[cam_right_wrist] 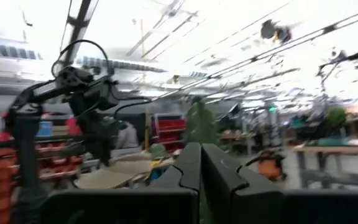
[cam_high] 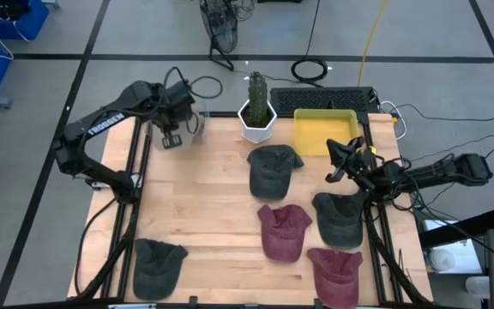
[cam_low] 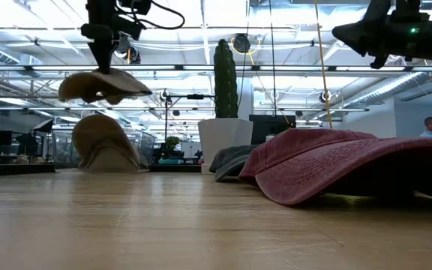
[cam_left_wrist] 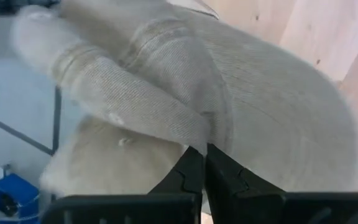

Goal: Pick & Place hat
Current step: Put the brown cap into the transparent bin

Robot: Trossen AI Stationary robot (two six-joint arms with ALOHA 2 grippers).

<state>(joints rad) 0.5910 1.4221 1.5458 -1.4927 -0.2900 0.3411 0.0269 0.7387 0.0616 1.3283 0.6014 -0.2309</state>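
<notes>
Left claw (cam_high: 172, 137) is pinched tight on a tan cap (cam_low: 102, 85), which hangs in the air above the far left corner of the counter (cam_high: 204, 215); in the left wrist view the dark fingers (cam_left_wrist: 191, 174) meet on a fold of the pale fabric. Directly below it, a second tan cap (cam_low: 107, 142) sits on the counter in what looks like a clear bin, though the bin's walls are hard to make out.

Right claw (cam_high: 343, 159) is closed with nothing in it, raised over the right side of the counter, near the yellow tray (cam_high: 324, 130).

Spread over the counter are three dark grey caps: one near the middle (cam_high: 273, 170), one at the right (cam_high: 340, 216), one at the near left corner (cam_high: 157, 264). Two maroon caps lie close by, one (cam_high: 283, 230) just left of the right-hand grey cap and one (cam_high: 337, 272) at the near right edge. A potted cactus (cam_high: 256, 105) in a white pot stands at the far edge, between the held cap and the tray.
</notes>
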